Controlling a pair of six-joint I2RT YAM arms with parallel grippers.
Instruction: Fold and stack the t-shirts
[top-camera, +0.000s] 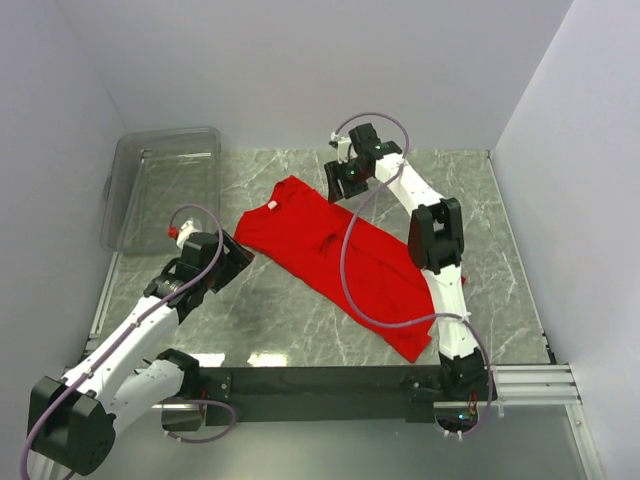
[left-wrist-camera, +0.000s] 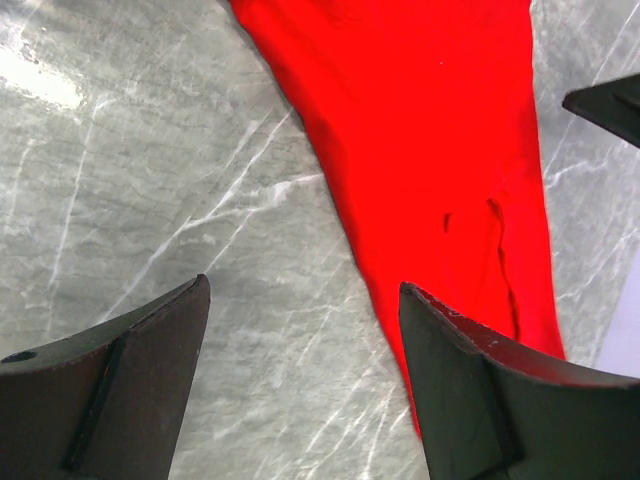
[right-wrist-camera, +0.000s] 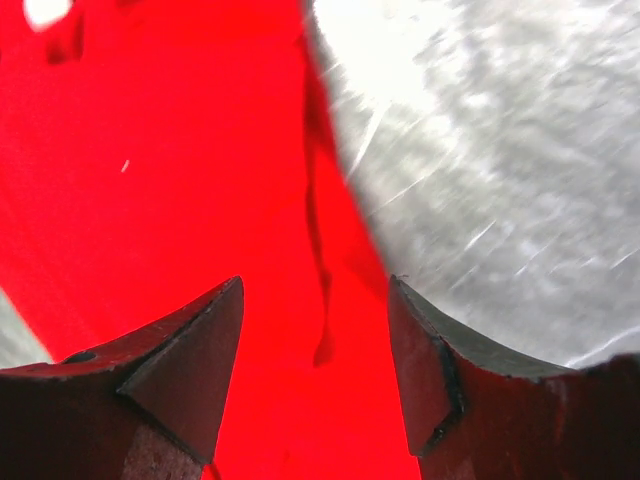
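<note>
1. Grey marble table (top-camera: 300, 330): the red t-shirt (top-camera: 330, 255) lies spread and rumpled near the clear bin (top-camera: 160, 185).
2. The left gripper (left-wrist-camera: 305, 290) and right gripper (right-wrist-camera: 315, 285) both gape, holding nothing.
3. Folding and stacking appear not yet done.

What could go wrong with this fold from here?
The right claw hangs open over a raised crease at the edge of the red t-shirt; closing there might pinch only a wrinkle. The right arm's purple cable droops across the shirt and could drag it.
</note>
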